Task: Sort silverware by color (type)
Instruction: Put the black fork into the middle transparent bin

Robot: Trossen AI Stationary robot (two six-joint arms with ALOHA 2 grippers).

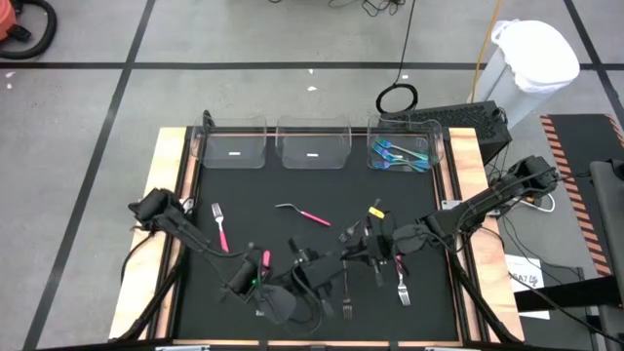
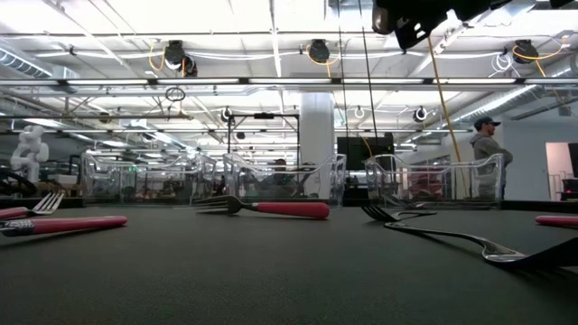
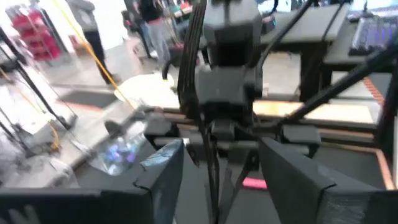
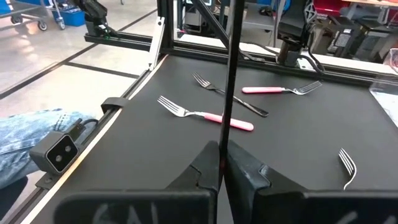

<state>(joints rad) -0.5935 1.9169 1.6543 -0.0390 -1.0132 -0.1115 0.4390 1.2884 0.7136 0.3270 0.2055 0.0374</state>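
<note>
My right gripper (image 4: 222, 155) is shut on a slim black utensil (image 4: 231, 74) and holds it up over the middle of the mat (image 1: 244, 322). My left gripper (image 3: 214, 180) faces it, open. Its two fingers stand on either side of the utensil's shaft (image 3: 211, 177) with a gap on each side. In the high view the two grippers meet near the table's middle, left gripper (image 1: 307, 265) and right gripper (image 1: 341, 253). Pink-handled forks (image 4: 205, 115) (image 4: 280, 90) and a black fork (image 4: 249, 104) lie flat on the mat. Teal silverware (image 1: 400, 156) lies in the right clear bin. My right gripper pinches the black utensil's thin shaft (image 4: 225, 140) between its two fingers. The fingers come at it nearly level from the table's right side and lie across it. The utensil stands upright above the fingers, clear of the mat. Which end is up does not show.
Three clear bins stand along the far edge: left (image 1: 234, 146), middle (image 1: 314, 146), right (image 1: 429, 136). Loose forks lie on the mat: a pink one at left (image 1: 219, 226), one in the middle (image 1: 304, 213), one at right (image 1: 400, 283). A person (image 2: 488, 158) stands beyond the table.
</note>
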